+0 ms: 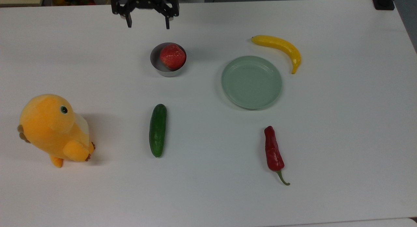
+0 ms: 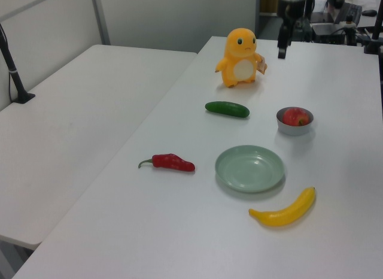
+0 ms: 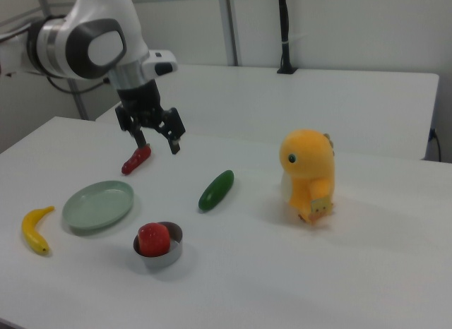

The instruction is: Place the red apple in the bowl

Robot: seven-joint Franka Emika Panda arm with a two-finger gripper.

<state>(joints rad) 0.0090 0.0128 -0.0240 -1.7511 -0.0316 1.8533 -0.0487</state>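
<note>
One red apple (image 1: 172, 56), one bowl (image 1: 157, 64), one plate (image 1: 251, 82), one banana (image 1: 280, 48), one cucumber (image 1: 158, 130), one chilli pepper (image 1: 273, 152), one plush toy (image 1: 53, 129).

The white robot arm (image 3: 92, 43) holds its black two-finger tool (image 3: 156, 141) raised high, pointing downward, the fingers (image 1: 129, 21) spread wide apart and gripping nothing.

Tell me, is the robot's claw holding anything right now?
No, nothing. The gripper is open and empty, raised above the table. The red apple sits in the bowl, with nothing touching it.
</note>
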